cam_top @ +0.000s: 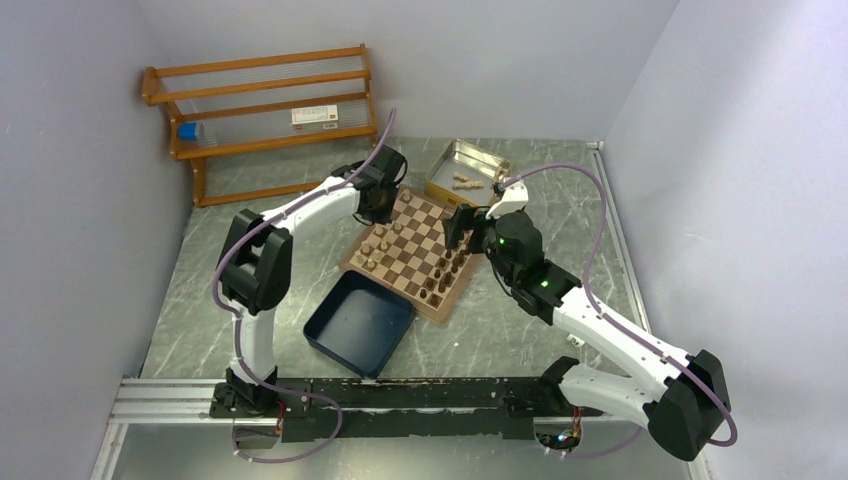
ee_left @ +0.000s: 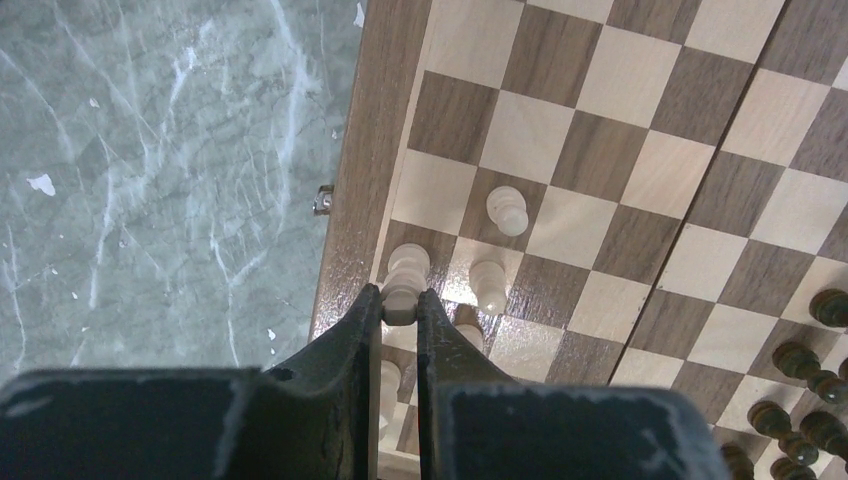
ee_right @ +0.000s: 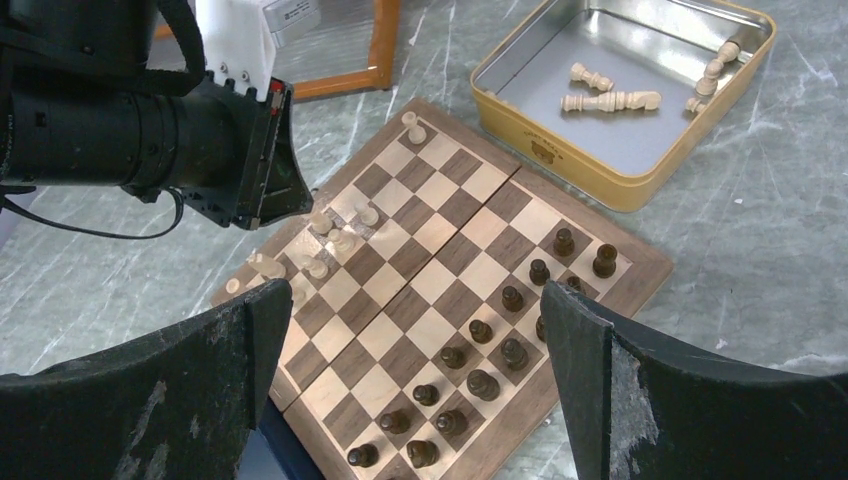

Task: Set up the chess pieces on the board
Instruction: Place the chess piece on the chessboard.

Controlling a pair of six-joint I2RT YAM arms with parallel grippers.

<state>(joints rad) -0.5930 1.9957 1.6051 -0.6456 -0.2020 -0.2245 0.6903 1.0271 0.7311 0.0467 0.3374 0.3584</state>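
From above: shows the left gripper (cam_top: 383, 205) low over the far-left edge of the chessboard (cam_top: 425, 225), and the right gripper (cam_top: 462, 228) above the right edge, nearer the tin (cam_top: 478, 160). From the left wrist: shows fingers (ee_left: 350, 330) pinched narrow on a light piece (ee_left: 407, 268), upright, long axis in line with them, over a dark square just inside the border; contact with the board not discernible; likely needs only a straight descent and release. From the right wrist: shows jaws spread wide, empty, with light pieces (ee_right: 610, 100) lying flat in the tin beyond the board.
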